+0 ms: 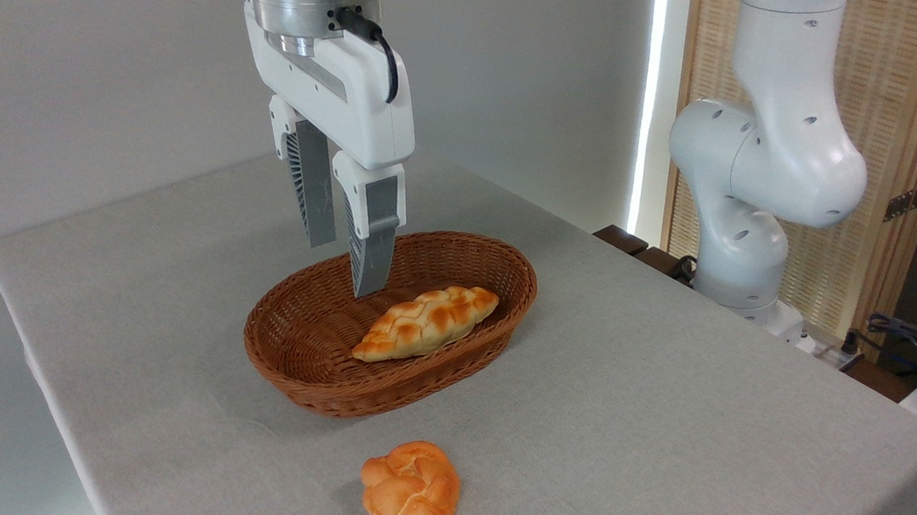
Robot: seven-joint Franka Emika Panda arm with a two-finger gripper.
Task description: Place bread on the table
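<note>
Item one: knotted bun (410, 490), small, round, golden-orange with a lumpy twisted top, resting directly on the grey-clothed table (661, 408) near the front edge, just in front of the basket and apart from it; nothing touches it. Judged from this position, the task's bread is already out on the table, and the placing step looks complete. Item two: oval brown wicker basket (292, 359), standing mid-table, serving as the holder for the baked goods. Item three: long braided loaf (428, 323), golden with browned ridges, lying slantwise inside the basket towards its right half, one end propped up on the woven wall; it is not the piece named by the task and appears to be left where it belongs. Item four: gripper (344, 267), white housing with two grey ribbed fingers (373, 242) pointing down, hanging above the basket's rear left portion; the fingers stand parted with a clear gap and carry nothing. Its empty, raised pose above the basket, well away from the bun, fits an arm that has no further load. Item five: robot arm base and joints (765, 168), white, mounted past the table's far right edge, in front of a slatted wooden screen (894, 121). Markings: no brand, label or legible writing is visible on any item.
</note>
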